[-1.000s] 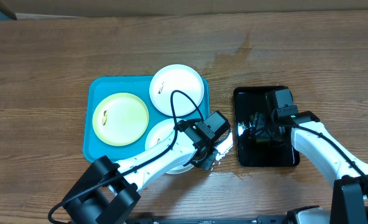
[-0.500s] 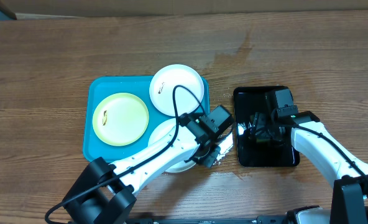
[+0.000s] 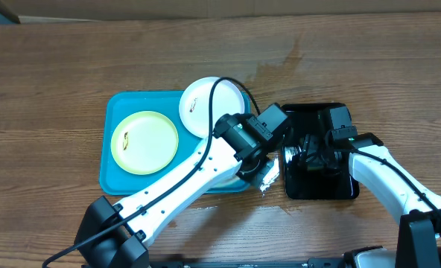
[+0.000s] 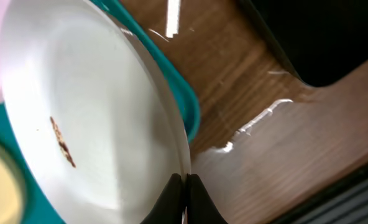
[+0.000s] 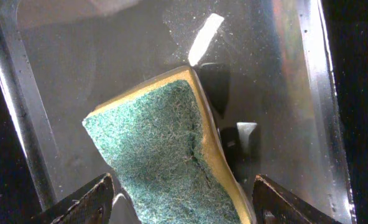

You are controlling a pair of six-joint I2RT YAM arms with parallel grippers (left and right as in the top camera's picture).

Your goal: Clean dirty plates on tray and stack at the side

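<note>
The left claw (image 4: 185,186) is pinched shut on the rim of a white plate (image 4: 91,118). That plate is round, flat and glossy, with a short brown smear (image 4: 63,144) left of its middle. Its gripped edge stands over the right rim of the turquoise tray (image 4: 189,115), on the side towards the black tray (image 3: 317,190); from overhead the arm hides most of it. A pale yellow-green plate (image 3: 144,141) lies flat in the tray's left half with a small dark mark near its left edge. A second white plate (image 3: 202,104) sits at the tray's far right corner, overlapping the rim, with a small dark fleck on it. The right claw (image 5: 183,183) hangs over the black tray with its fingers spread apart either side of a sponge (image 5: 159,143), green scouring face up over a yellow body. The wooden surface (image 3: 354,59) shines wet beside the turquoise tray.
</note>
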